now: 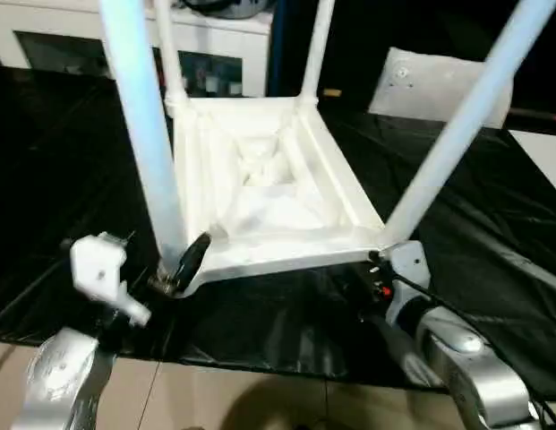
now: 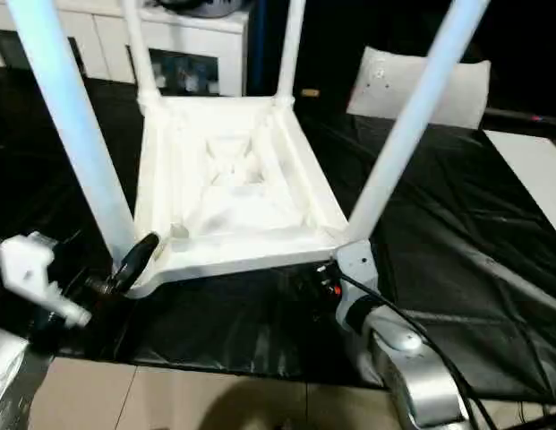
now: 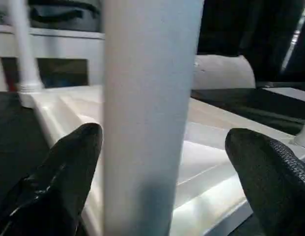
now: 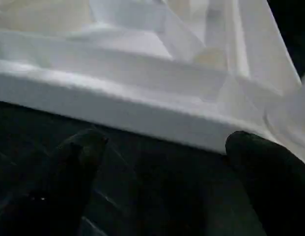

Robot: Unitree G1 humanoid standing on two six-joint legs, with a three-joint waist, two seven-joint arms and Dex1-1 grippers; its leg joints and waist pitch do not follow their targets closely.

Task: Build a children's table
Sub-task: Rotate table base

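The children's table (image 1: 269, 193) lies upside down on a black sheet, its ribbed underside facing up. Its legs stand upright in the corner sockets: near-left leg (image 1: 143, 116), near-right leg (image 1: 457, 125) and two far legs (image 1: 168, 54) (image 1: 316, 49). My left gripper (image 3: 162, 167) is open at the base of the near-left leg (image 3: 147, 98), one black finger (image 3: 69, 162) on each side, with a gap on one side. My right gripper (image 4: 167, 167) is open just in front of the table's near edge (image 4: 118, 108), close to the near-right corner, with nothing between its fingers (image 4: 73, 162).
A white cabinet with glass doors (image 1: 215, 54) stands behind the table. A white cushion-like panel (image 1: 430, 85) sits at the back right, and another white board (image 1: 542, 161) at the right edge. The black sheet (image 1: 63, 179) ends at tan floor (image 1: 242, 399) in front.
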